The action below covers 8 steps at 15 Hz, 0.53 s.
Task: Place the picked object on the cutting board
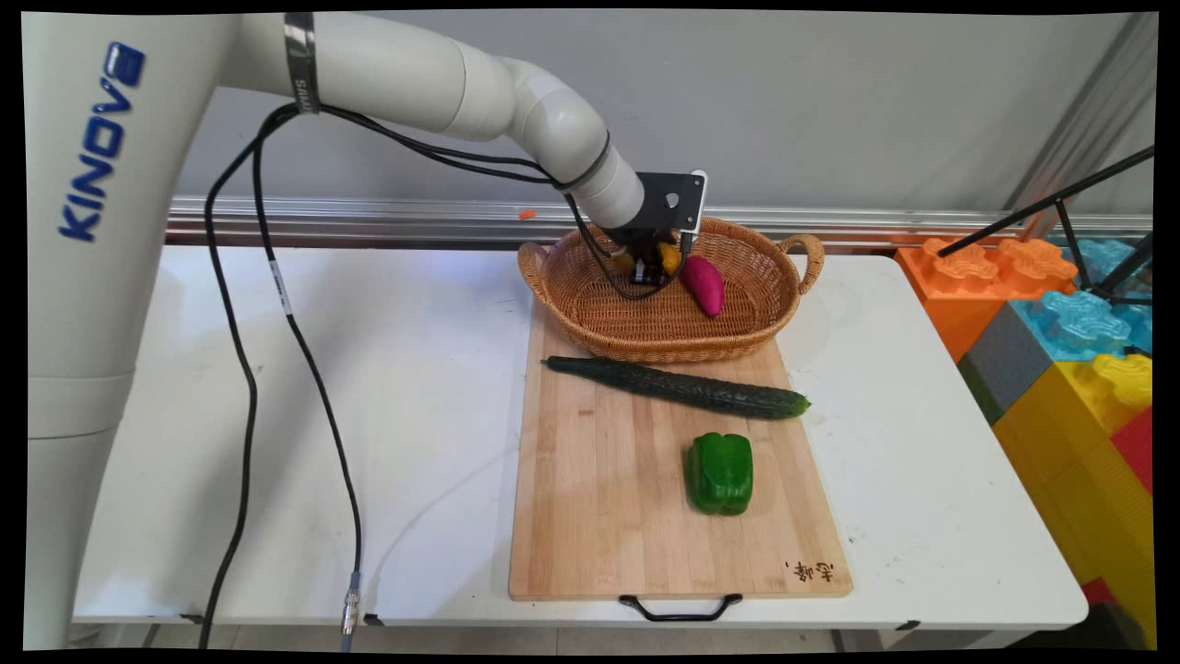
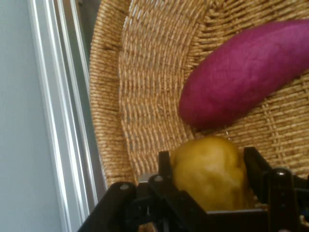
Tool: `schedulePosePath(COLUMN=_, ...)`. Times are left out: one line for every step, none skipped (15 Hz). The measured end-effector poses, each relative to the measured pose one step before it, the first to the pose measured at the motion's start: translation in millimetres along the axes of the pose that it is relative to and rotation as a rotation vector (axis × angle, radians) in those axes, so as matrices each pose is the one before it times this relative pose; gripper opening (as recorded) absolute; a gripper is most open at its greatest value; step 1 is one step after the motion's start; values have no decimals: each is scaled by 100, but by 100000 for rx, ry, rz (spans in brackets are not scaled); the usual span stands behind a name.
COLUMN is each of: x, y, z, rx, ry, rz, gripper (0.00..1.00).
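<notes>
My gripper (image 1: pixel 651 262) reaches down into the wicker basket (image 1: pixel 645 349) near its back rim. It is shut on a yellow potato (image 1: pixel 669 257). In the hand view the yellow potato (image 2: pixel 210 176) sits between the two black fingers (image 2: pixel 165 160) of the gripper (image 2: pixel 207 157), just above the basket's woven wall (image 2: pixel 145 96). A purple sweet potato (image 1: pixel 703 284) lies in the basket right beside the gripper. Seen from the hand, the sweet potato (image 2: pixel 246 72) lies just past the yellow potato, with a small gap between them.
The basket stands on the far end of a wooden cutting board (image 1: pixel 599 498). A long cucumber (image 1: pixel 682 387) lies across the board in front of the basket, and a green bell pepper (image 1: pixel 720 472) nearer. Large coloured blocks (image 1: pixel 1060 332) stand at the table's right.
</notes>
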Motion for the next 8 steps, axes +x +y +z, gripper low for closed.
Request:
schedulePosePath(x=17, y=36, z=-484, rx=-248, ry=61, rz=-347, gripper=0)
schedulePosePath(x=89, y=-10, z=-822, rx=-152, ry=243, rz=-754, gripper=0)
schedulePosePath(x=101, y=-89, z=-947, rx=181, ry=340, rz=-974, gripper=0)
schedulePosePath(x=107, y=-139, z=-975, rx=360, ry=403, rz=-1472, gripper=0)
schedulePosePath(x=124, y=-178, z=-1126, rx=519, ry=409, rz=-1775, gripper=0)
schedulePosePath(x=151, y=-244, z=-1470, rx=775, ry=378, rz=-2232, gripper=0)
schedulePosePath(x=282, y=-168, z=-1544, rx=359, ry=345, rz=-2353, gripper=0)
schedulePosePath(x=293, y=-64, z=-1347, rx=28, ry=288, rz=-2170, gripper=0)
